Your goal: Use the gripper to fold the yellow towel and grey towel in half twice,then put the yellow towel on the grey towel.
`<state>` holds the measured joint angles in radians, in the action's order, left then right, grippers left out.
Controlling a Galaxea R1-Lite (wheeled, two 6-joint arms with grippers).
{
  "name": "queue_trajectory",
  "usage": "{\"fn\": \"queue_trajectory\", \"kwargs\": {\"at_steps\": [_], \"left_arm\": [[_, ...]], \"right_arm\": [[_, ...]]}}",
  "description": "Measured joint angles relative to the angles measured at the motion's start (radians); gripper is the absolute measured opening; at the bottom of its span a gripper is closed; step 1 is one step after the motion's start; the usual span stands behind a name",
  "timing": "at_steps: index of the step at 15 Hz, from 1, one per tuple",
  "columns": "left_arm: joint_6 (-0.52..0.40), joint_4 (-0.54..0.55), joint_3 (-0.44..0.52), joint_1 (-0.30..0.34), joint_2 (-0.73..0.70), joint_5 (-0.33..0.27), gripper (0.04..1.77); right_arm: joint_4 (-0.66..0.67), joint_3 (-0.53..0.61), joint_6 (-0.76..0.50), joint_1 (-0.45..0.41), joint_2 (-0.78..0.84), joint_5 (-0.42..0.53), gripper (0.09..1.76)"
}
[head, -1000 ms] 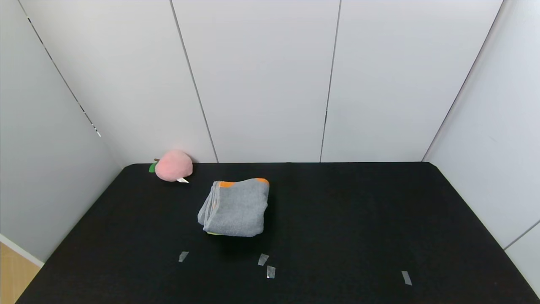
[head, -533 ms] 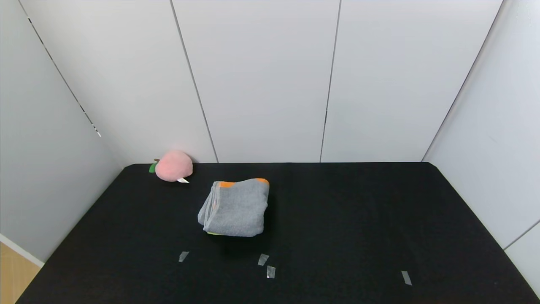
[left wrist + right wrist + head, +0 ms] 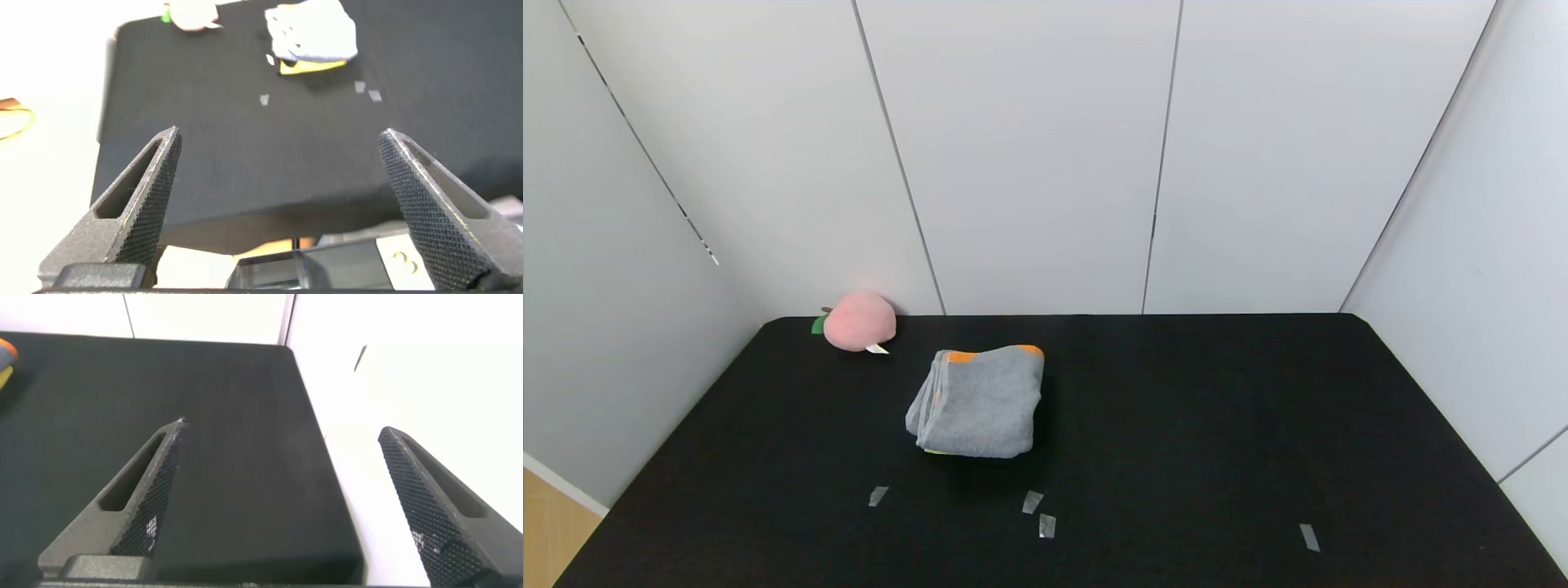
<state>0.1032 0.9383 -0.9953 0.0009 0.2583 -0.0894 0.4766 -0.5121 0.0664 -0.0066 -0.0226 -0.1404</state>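
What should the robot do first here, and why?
Probably reach the open left gripper toward the grey towel. It lies folded on top of the yellow towel, of which only a sliver peeks out, so grey must come off first. The right gripper waits open.

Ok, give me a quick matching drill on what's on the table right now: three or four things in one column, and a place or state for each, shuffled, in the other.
Things:
1. grey towel
2. yellow towel
3. pink plush peach
4. left gripper

Places or states:
A. at the back left of the table, by the wall
B. folded, lying on top
C. fingers wide apart, holding nothing
D. only an edge peeking out from underneath

Pairs: 1-B, 2-D, 3-A, 4-C
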Motion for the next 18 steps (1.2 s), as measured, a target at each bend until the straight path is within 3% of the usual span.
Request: {"fn": "queue_trajectory", "kwargs": {"at_steps": [2,5,11,15,18], "left_arm": [[-0.001,-0.01,0.024,0.018,-0.039,-0.02,1.72],[-0.005,-0.074,0.118,0.012,-0.12,-0.02,1.72],[-0.064,-0.535,0.48,0.002,-0.244,0.044,1.72],[-0.071,-0.808,0.73,0.002,-0.258,0.07,1.72],[-0.07,-0.87,0.867,0.002,-0.258,0.074,1.72]], "right_arm": [[-0.012,0.011,-0.03,-0.001,0.016,-0.004,1.7],[-0.134,0.071,-0.034,-0.001,0.022,-0.004,1.7],[-0.539,0.339,-0.018,-0.001,0.023,0.028,1.71],[-0.655,0.48,0.007,-0.001,0.023,0.069,1.71],[-0.666,0.508,0.013,-0.001,0.023,0.122,1.71]]}}
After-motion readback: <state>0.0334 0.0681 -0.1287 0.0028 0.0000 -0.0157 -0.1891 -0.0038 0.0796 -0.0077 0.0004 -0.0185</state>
